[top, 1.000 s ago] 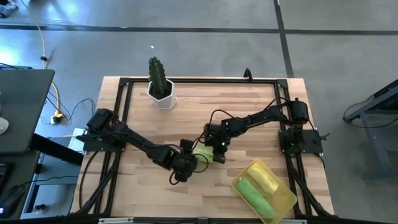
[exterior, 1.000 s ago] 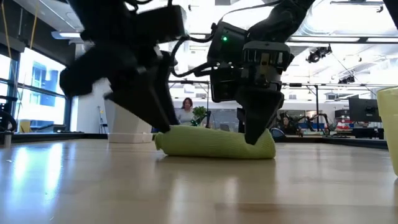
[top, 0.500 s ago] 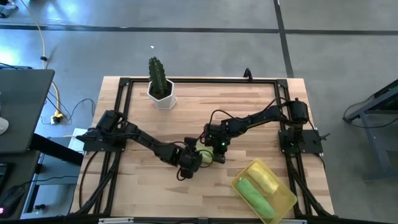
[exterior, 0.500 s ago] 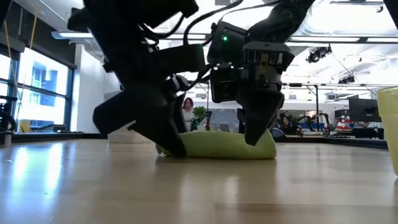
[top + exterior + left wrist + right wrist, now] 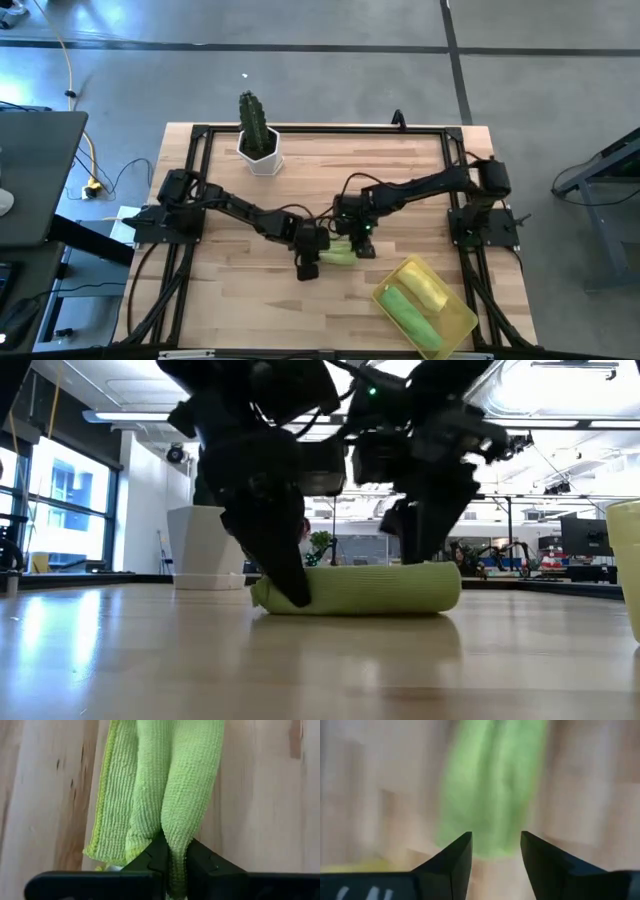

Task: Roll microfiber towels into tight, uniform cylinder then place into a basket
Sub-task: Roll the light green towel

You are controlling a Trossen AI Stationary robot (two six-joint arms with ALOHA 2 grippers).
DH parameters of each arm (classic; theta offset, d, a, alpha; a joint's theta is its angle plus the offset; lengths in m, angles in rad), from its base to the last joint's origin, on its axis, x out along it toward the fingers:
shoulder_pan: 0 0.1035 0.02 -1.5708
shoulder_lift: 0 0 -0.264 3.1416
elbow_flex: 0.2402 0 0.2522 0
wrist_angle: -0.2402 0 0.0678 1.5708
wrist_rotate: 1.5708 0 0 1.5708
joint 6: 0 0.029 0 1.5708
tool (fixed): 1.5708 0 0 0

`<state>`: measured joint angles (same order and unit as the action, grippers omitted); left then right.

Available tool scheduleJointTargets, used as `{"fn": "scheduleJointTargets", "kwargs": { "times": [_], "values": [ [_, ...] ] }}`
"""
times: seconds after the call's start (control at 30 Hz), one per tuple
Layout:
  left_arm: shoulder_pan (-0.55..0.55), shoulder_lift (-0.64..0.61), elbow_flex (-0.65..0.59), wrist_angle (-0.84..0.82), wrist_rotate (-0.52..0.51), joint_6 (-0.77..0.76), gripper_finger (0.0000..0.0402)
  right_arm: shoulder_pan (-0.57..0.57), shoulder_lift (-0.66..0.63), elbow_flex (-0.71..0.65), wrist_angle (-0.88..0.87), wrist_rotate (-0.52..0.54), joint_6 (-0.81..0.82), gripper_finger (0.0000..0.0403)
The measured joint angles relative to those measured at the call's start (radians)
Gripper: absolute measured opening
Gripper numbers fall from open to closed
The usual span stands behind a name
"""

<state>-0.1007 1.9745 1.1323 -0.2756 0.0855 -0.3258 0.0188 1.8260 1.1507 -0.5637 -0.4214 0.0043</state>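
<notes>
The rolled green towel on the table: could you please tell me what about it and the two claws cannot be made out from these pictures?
- Rolled green towel: in the high view the arms cover most of it.
- Right claw: its wrist view is blurred, so contact with the towel is unclear; the fingers stand apart.
- Left claw: pinches a fold of the towel; how much cloth lies between the fingers is hidden.
- Basket: holds a yellow roll and a green roll; their tightness is too small to judge.

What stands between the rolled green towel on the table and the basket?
Nothing visible. Bare table lies between the towel and the basket. The left gripper pinches one end; the right gripper is open at the other.
</notes>
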Motion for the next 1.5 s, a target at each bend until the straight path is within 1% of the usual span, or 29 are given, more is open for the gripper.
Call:
{"fn": "scheduleJointTargets", "kwargs": {
  "times": [0.13, 0.27, 0.43, 0.5, 0.57, 0.77, 1.0, 1.17, 1.23, 1.5],
  "values": [
    [0.029, 0.001, -0.001, -0.006, 0.074, -0.073, 0.0025, 0.053, -0.089, -0.003, -0.038, 0.233, -0.103, 0.0158],
    [0.069, 0.002, -0.003, -0.012, 0.166, -0.159, 0.0016, 0.136, -0.143, -0.003, -0.038, 0.407, -0.168, 0.0148],
    [0.132, 0.005, -0.005, -0.022, 0.285, -0.222, 0.0015, 0.267, -0.146, -0.002, -0.02, 0.551, -0.205, 0.014],
    [0.159, 0.007, -0.005, -0.026, 0.343, -0.228, 0.0015, 0.304, -0.128, -0.002, 0.006, 0.6, -0.211, 0.014],
    [0.184, 0.007, -0.007, -0.034, 0.38, -0.248, 0.0015, 0.329, -0.115, -0.002, 0.038, 0.637, -0.212, 0.014],
    [0.236, 0.007, -0.007, -0.056, 0.419, -0.29, 0.0015, 0.352, -0.069, -0.003, 0.114, 0.651, -0.212, 0.014],
    [0.25, 0.007, -0.007, -0.057, 0.42, -0.303, 0.0015, 0.36, 0.011, -0.003, 0.158, 0.635, -0.267, 0.014],
    [0.25, 0.007, -0.006, -0.057, 0.418, -0.299, 0.0015, 0.355, 0.055, -0.003, 0.154, 0.738, -0.268, 0.014],
    [0.249, 0.007, -0.006, -0.058, 0.415, -0.289, 0.0015, 0.352, 0.058, -0.003, 0.147, 0.761, -0.268, 0.014],
    [0.25, 0.007, -0.006, -0.06, 0.413, -0.273, 0.0015, 0.353, 0.058, -0.003, 0.142, 0.746, -0.267, 0.014]
  ]
}}
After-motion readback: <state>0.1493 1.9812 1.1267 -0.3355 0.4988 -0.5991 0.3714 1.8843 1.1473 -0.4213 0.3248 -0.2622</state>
